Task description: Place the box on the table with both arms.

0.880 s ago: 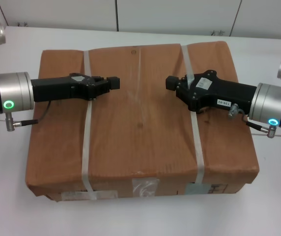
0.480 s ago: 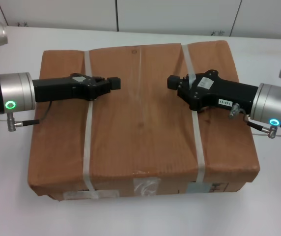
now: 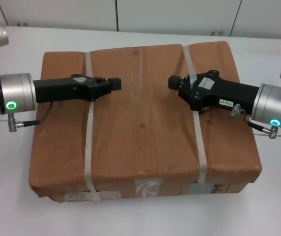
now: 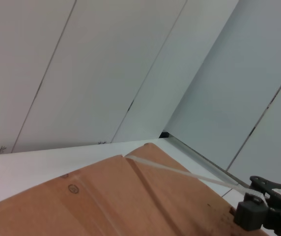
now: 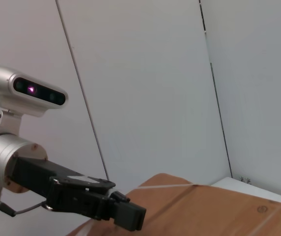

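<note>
The brown paper-wrapped box (image 3: 140, 128) lies flat on the white table (image 3: 13, 172), with two white straps across it and labels on its front edge. My left gripper (image 3: 115, 83) reaches in from the left over the box top and crosses the left strap (image 3: 87, 142). Its fingers are closed and hold the strap. It also shows in the right wrist view (image 5: 130, 216). My right gripper (image 3: 174, 81) reaches in from the right to the right strap (image 3: 198, 142), fingers closed and holding it. Its tip shows in the left wrist view (image 4: 251, 216). The two tips face each other over the box's middle.
A white panelled wall (image 3: 180, 14) stands behind the table's far edge. Bare tabletop shows on both sides of the box and in a narrow strip in front of it (image 3: 145, 221).
The box has shifted slightly right and toward me in the head view. The right gripper has barely moved. The left gripper has barely moved.
</note>
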Controlling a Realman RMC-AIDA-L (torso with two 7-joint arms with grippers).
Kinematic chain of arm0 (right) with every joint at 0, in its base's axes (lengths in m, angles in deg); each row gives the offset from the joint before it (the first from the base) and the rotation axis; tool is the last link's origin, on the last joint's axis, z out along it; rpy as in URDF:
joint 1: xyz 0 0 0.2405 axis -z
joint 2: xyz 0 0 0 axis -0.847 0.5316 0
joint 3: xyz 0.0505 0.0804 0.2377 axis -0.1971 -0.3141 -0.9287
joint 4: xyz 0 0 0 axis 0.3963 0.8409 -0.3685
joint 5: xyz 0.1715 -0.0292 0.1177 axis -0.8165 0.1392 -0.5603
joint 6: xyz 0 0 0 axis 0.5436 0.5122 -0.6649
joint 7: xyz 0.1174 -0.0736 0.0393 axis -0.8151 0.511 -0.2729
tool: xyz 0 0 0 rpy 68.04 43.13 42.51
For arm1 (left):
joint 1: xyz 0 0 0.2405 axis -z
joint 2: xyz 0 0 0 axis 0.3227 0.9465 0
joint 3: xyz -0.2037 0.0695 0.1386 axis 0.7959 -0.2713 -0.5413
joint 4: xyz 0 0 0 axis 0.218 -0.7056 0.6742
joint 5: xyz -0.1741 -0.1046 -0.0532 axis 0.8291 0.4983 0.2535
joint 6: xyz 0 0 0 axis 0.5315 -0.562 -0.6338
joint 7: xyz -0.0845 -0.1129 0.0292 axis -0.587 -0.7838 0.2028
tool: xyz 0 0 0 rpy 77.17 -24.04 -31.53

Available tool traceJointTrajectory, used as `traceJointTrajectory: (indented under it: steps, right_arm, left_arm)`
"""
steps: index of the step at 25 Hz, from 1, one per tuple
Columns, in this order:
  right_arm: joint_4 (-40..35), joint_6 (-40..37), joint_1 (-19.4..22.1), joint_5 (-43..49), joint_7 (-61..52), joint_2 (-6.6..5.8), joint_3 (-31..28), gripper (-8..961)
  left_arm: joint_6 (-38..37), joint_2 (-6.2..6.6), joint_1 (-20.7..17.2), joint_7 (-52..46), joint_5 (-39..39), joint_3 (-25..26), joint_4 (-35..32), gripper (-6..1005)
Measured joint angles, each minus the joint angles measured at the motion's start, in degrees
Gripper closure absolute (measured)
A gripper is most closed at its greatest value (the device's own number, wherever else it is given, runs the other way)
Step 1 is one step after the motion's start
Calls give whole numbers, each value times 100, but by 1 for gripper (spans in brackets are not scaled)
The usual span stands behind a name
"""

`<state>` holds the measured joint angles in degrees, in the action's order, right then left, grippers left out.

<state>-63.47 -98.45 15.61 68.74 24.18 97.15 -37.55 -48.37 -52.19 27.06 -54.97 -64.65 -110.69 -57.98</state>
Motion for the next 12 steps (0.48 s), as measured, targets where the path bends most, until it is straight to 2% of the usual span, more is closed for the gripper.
traceJointTrajectory:
  steps: [12]
  right_arm:
    - [-12, 0, 8, 0, 1, 0, 0, 931]
  left_arm:
    - [0, -9, -1, -1, 0, 0, 0, 940]
